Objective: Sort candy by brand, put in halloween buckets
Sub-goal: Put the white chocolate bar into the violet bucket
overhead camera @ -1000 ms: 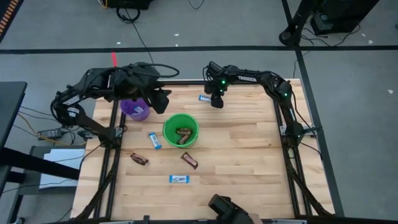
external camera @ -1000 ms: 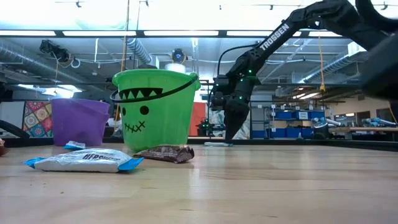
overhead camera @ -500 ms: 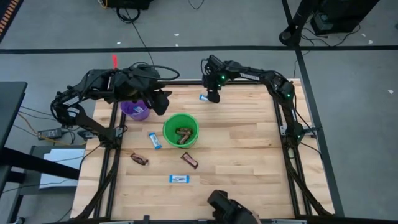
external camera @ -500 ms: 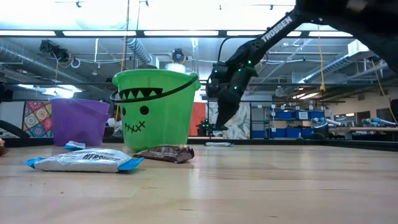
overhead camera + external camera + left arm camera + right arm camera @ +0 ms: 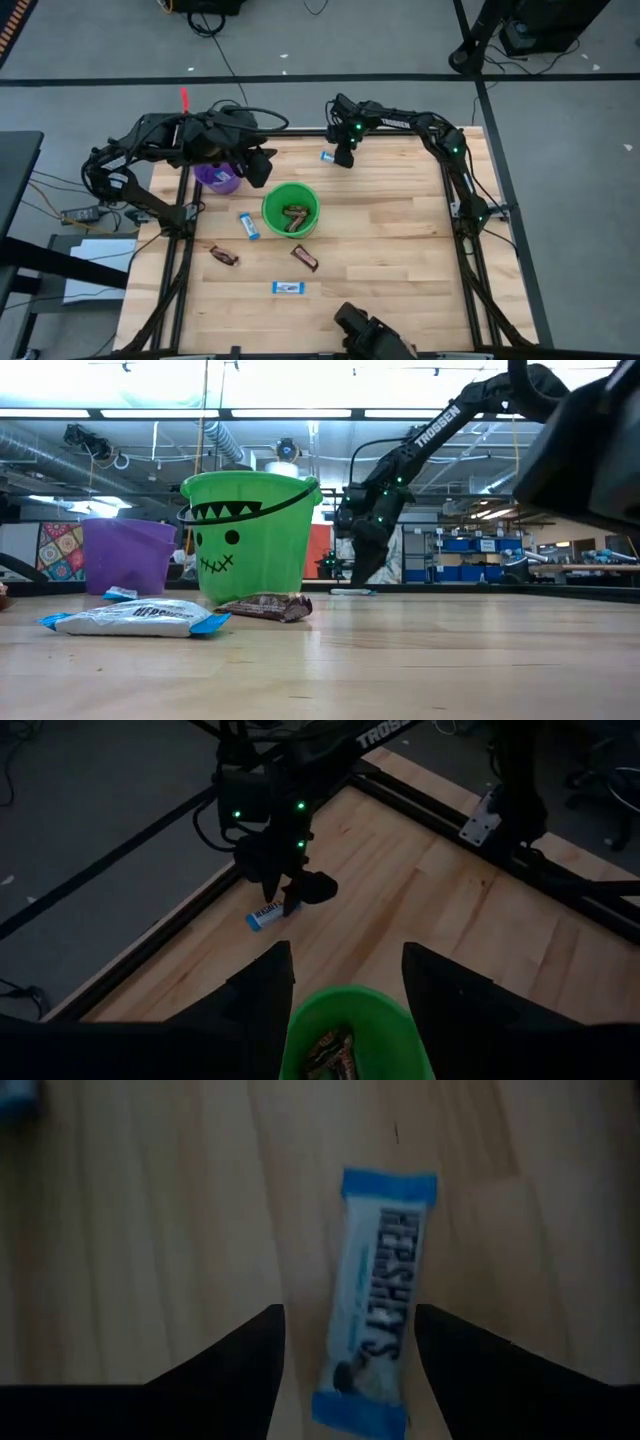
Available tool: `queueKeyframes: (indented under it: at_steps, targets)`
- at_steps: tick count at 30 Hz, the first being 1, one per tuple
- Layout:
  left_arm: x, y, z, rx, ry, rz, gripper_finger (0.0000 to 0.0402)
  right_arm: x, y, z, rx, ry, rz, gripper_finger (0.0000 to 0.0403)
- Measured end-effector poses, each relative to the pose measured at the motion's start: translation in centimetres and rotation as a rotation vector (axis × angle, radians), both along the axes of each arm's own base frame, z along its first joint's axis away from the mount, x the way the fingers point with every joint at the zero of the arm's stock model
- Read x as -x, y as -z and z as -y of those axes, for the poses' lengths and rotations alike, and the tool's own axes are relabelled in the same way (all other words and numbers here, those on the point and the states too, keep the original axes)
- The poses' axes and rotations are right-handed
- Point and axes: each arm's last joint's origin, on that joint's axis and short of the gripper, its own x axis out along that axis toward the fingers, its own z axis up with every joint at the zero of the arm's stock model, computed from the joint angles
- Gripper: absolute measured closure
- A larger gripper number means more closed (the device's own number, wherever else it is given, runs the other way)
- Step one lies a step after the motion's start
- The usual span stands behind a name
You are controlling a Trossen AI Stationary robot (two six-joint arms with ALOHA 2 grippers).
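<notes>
Wooden table (image 5: 400,240): a blue candy (image 5: 375,1295) lies flat between the spread, empty fingers of the right hand (image 5: 343,158). If closed too high, the thin wrapper could be missed.

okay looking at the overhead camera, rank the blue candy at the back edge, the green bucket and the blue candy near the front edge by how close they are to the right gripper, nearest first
1. Blue candy at the back edge: just beside the open right gripper, on its left.
2. Green bucket: mid-table, toward the front and left of it.
3. Blue candy near the front edge: farthest, past the bucket.
</notes>
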Motion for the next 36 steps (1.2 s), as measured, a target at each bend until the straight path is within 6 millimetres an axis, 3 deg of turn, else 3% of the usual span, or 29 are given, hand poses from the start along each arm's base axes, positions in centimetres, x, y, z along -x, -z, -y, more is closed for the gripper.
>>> queueKeyframes:
  at_steps: [4, 10, 20, 24, 30, 36]
  targets:
    - [0.0, 0.0, 0.0, -0.004, -0.006, 0.000, 0.0209, -0.1, -0.1, -0.1, 0.002, 0.000, 0.008, 0.0167]
    - [0.0, 0.0, 0.1, -0.003, -0.004, 0.002, 0.0209, 0.1, 1.3, 0.3, -0.066, 0.016, -0.003, 0.0167]
    - [0.0, 0.0, 0.2, -0.005, -0.003, 0.004, 0.0209, 0.1, 1.3, 0.2, -0.044, 0.025, -0.031, 0.0188]
    - [0.0, 0.0, 0.2, -0.005, -0.004, 0.004, 0.0209, 0.1, 1.6, 0.3, -0.028, 0.033, -0.050, 0.0241]
    - [0.0, 0.0, 0.4, -0.005, -0.001, 0.004, 0.0209, 0.0, 1.6, -0.3, -0.066, 0.004, -0.052, 0.0380]
    - [0.0, 0.0, 0.4, -0.007, 0.000, 0.003, 0.0209, -0.2, 1.6, -0.9, -0.072, -0.010, -0.070, 0.0394]
